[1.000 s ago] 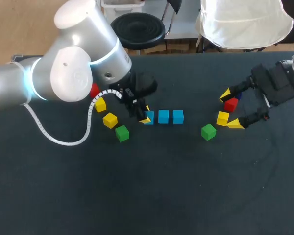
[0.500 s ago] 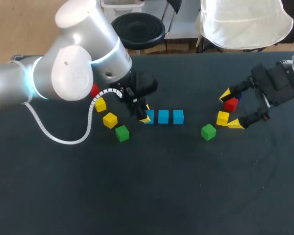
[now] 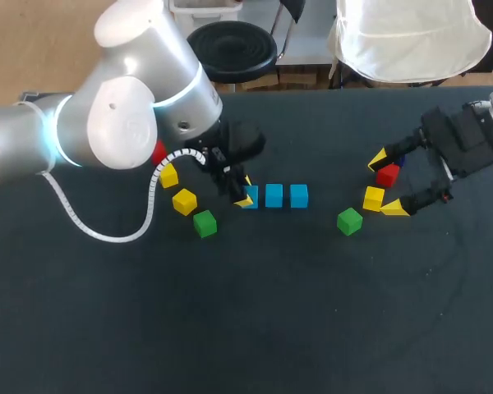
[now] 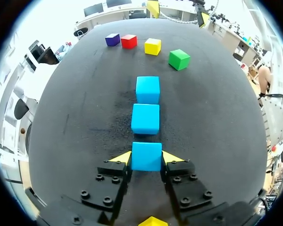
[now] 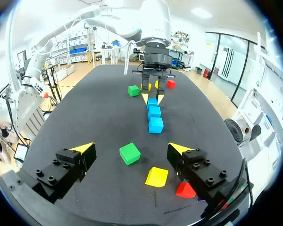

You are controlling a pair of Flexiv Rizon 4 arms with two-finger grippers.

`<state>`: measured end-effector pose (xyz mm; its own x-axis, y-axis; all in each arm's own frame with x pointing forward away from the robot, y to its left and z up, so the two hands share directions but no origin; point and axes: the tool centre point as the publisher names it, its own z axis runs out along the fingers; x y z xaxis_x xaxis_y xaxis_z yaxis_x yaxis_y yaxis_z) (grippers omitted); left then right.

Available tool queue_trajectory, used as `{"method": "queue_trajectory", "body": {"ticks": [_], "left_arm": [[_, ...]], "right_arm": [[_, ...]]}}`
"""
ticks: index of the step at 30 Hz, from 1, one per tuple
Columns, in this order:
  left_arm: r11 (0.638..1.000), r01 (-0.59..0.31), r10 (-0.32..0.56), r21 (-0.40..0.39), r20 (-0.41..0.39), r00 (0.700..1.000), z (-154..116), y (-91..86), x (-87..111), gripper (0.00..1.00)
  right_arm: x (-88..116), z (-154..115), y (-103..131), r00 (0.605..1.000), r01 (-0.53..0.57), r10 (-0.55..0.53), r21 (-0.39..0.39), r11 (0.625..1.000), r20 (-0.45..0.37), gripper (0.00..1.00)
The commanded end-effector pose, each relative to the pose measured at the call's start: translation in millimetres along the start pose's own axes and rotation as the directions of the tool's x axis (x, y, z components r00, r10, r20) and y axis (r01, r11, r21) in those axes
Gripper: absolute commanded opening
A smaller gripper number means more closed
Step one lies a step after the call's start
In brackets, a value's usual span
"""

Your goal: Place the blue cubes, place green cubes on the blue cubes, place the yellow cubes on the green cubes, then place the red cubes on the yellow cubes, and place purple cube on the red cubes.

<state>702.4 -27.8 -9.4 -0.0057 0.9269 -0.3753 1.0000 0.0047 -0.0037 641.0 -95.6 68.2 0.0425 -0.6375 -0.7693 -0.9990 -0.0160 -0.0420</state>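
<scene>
Left tool: Your left tool (image 4: 146, 159) was closed on the left-end blue cube (image 4: 146, 156), with one yellow tip pressed against each side face. The cube rested on the dark desk (image 3: 296, 328).
Blue row: That cube sat just left of the head frame's centre. The middle blue cube (image 3: 274, 195) and the right-end blue cube (image 3: 299, 195) lay in line to its right, with narrow gaps between them.
Right tool: Your right tool (image 3: 386, 184) stood wide apart at the right of the frame and gripped nothing.
Inside its span: The right red cube (image 3: 387, 174) and the right yellow cube (image 3: 373, 198) lay between the spread fingers. You could not tell whether either cube touched a finger.
Purple cube: The purple cube (image 3: 400, 162) showed just behind the red one, mostly hidden by the upper finger.
Right green cube: The right green cube (image 3: 349, 221) lay to the lower left of the yellow one, outside the tips.
Left cluster: At the frame's middle left, near your left arm (image 3: 123, 123), three cubes ran diagonally down to the right: the upper yellow cube (image 3: 168, 176), the lower yellow cube (image 3: 184, 201) and the left green cube (image 3: 204, 223).
Left red cube: The left red cube (image 3: 158, 151) was partly hidden behind that arm.
</scene>
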Motion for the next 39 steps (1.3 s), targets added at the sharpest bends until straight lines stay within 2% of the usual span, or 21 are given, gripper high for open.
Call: {"method": "queue_trajectory", "body": {"ticks": [1, 23, 24, 25, 27, 39], "left_arm": [[1.0, 0.003, -0.003, 0.003, -0.008, 1.0, 2, 2.9, -0.5, 0.0], [1.0, 0.006, -0.006, -0.003, -0.023, 1.0, 5, 5.4, 2.4, 0.0], [1.0, 0.005, -0.006, -0.003, -0.025, 1.0, 5, 5.1, 2.3, 0.09], [1.0, 0.007, -0.007, -0.002, -0.028, 1.0, 5, 5.0, 2.3, 0.29], [1.0, 0.011, -0.011, 0.0, -0.029, 1.0, 4, 4.7, 1.7, 1.0], [0.999, 0.036, -0.036, -0.005, -0.005, 0.999, -7, 0.2, 3.1, 1.0]], "right_arm": [[0, 0, 0, 1.0, 0.001, -0.001, 0.0, 1.0, 0.002, 1.0], [0, 0, 0, 1.0, 0.001, -0.001, 0.0, 1.0, 0.002, 1.0], [0, 0, 0, 1.0, 0.001, -0.001, 0.0, 1.0, 0.002, 1.0], [0, 0, 0, 1.0, 0.001, -0.001, 0.0, 1.0, 0.002, 1.0], [0, 0, 0, 1.0, 0.001, -0.001, 0.0, 1.0, 0.002, 1.0], [0, 0, 0, 1.0, 0.001, -0.001, 0.0, 1.0, 0.002, 1.0]]}}
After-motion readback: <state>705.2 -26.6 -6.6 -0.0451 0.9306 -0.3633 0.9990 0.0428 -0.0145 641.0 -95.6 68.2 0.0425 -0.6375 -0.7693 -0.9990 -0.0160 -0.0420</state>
